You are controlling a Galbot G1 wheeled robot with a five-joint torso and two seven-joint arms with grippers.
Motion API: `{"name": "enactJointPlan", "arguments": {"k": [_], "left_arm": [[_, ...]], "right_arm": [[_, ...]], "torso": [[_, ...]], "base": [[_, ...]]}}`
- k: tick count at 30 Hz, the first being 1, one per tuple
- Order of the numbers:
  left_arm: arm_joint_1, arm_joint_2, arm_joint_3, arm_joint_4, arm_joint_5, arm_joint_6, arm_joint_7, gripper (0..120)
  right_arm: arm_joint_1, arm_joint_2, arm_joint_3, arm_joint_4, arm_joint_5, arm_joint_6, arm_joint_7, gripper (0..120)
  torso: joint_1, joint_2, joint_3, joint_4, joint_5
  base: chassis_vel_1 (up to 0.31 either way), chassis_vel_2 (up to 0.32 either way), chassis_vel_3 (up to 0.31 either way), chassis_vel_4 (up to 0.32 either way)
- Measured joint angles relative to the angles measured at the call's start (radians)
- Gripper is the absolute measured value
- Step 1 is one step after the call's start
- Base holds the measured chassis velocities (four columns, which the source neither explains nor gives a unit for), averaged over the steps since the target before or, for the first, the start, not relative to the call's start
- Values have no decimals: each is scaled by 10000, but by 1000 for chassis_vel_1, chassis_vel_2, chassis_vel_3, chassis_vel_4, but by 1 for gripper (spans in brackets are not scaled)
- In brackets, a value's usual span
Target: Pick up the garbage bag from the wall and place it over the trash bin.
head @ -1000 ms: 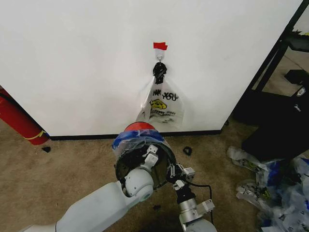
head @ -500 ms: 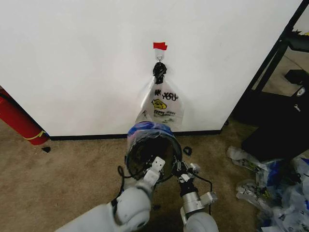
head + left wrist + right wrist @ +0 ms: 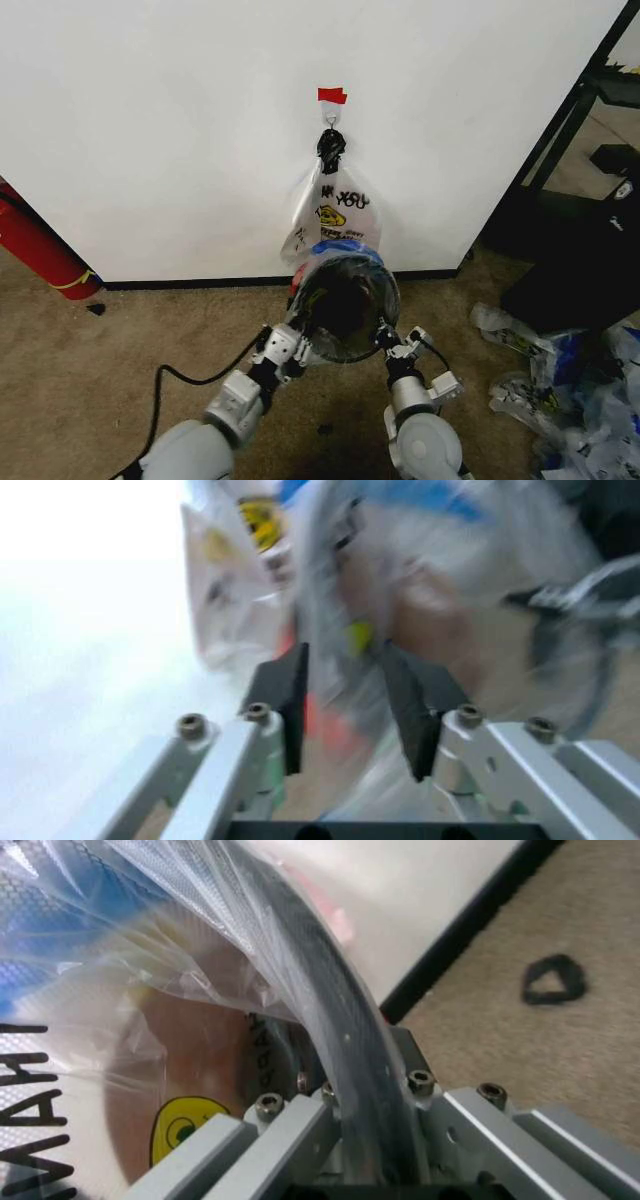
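Observation:
The trash bin (image 3: 345, 300), black mesh, is lifted off the carpet in front of the wall (image 3: 150, 130), its mouth tilted toward the head camera. The garbage bag (image 3: 346, 247), thin plastic with blue patches, lies stretched over the bin's rim. My right gripper (image 3: 388, 338) is shut on the right side of the rim; the right wrist view shows that gripper (image 3: 350, 1080) clamping the black rim (image 3: 325, 982) and the bag film (image 3: 150, 930) together. My left gripper (image 3: 290, 345) is at the lower left of the rim. In the left wrist view, its fingers (image 3: 290, 697) stand apart with the blurred rim between them.
A clear bag with "THANK YOU" lettering (image 3: 335, 210) hangs from the hook (image 3: 330, 118) under a red tape strip (image 3: 332, 95). A red cylinder (image 3: 35, 245) leans at the left. A pile of plastic bags (image 3: 560, 390) and a black rack (image 3: 590, 150) stand at the right.
The bin has come down and shifted right toward the wall, tipping its mouth toward the camera. My left arm has drawn back from over the bin to its left rim.

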Motion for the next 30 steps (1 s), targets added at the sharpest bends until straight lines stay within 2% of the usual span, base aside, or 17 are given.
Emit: {"name": "enactJointPlan", "arguments": {"k": [3,5,7,11,13,15,18,24,30], "left_arm": [[410,200,-310,167,257,302,1,52],[457,209,-312,237,310,344,4,54],[532,198,-277,447,449,422,8,61],[350,-28,-73,1144,562,629,-125,81],[309,-58,-62,1228,559,659,-148,82],[110,-172,-61,1657,571,711,-227,95],[-6,-219,-130,1962,690,708,-248,100],[-114,-240,-409,2635,1033,511,-96,100],[-494,-345,-337,3433,1114,-290,452,100]], "right_arm": [[-143,22,162,175,288,-66,226,0],[-182,23,173,226,311,-77,235,0],[-279,26,192,362,332,-94,238,0],[-528,10,188,732,234,-129,244,0],[-562,0,181,790,213,-136,251,0],[-751,-71,127,1066,34,-195,308,0],[-913,-164,40,1240,-172,-212,338,0],[-1046,-418,-236,1527,-335,-379,540,0],[-1159,-560,-486,1948,-318,-846,856,0]], "torso": [[0,0,0,0,1],[0,0,0,0,0],[0,0,0,1,0],[0,0,0,0,0],[0,0,0,0,0],[0,0,0,1,0],[0,0,0,0,1],[0,0,0,2,3],[0,0,0,0,1]], "base": [[0,0,0,0],[0,0,0,0],[0,0,0,0],[0,0,0,0],[0,0,0,0],[0,0,0,0],[0,0,0,0],[0,0,0,0],[0,0,0,0]]}}
